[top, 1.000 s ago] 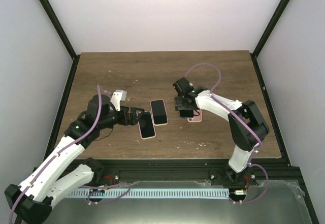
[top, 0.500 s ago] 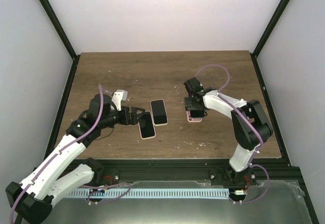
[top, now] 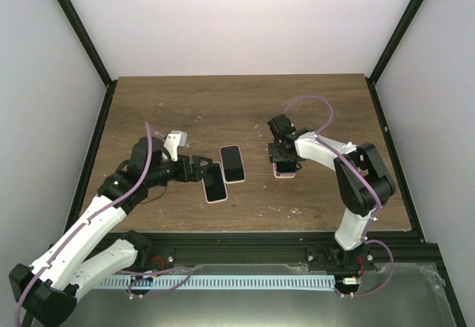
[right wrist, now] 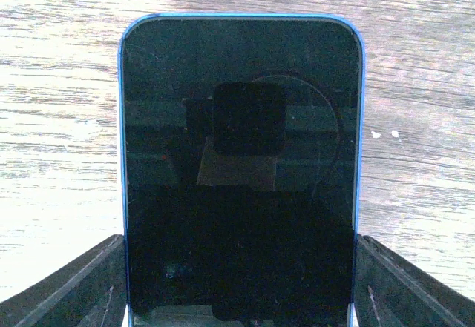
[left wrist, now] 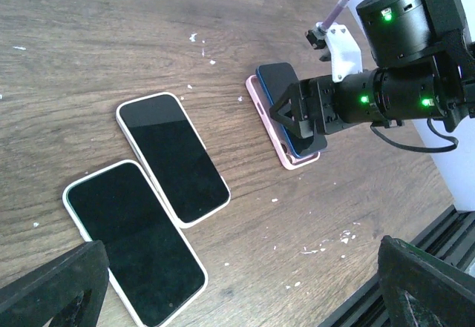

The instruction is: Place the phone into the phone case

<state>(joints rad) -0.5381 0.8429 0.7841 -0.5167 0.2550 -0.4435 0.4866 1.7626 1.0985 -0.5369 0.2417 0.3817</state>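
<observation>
**Blue phone gripped over pink case, not seated**

Left side: the left gripper (top: 200,170) hangs high over the bench (top: 163,104), its jaws wide apart and holding nothing. Well below its tips lies the near white phone (top: 214,182), face up. The far white phone (top: 232,163) lies alongside it, also face up; in the left wrist view the two appear to touch along one edge.

Right of centre: the pink case (left wrist: 261,104) lies flat on the bench, well apart from the white phones. The blue phone (right wrist: 241,119) sits over it, screen up, overlapping the case but out of line with its rim. The right gripper (top: 282,160) is clamped on this phone, its fingers (right wrist: 67,282) pressing both long edges. Whether the phone rests on the case cannot be told.
</observation>
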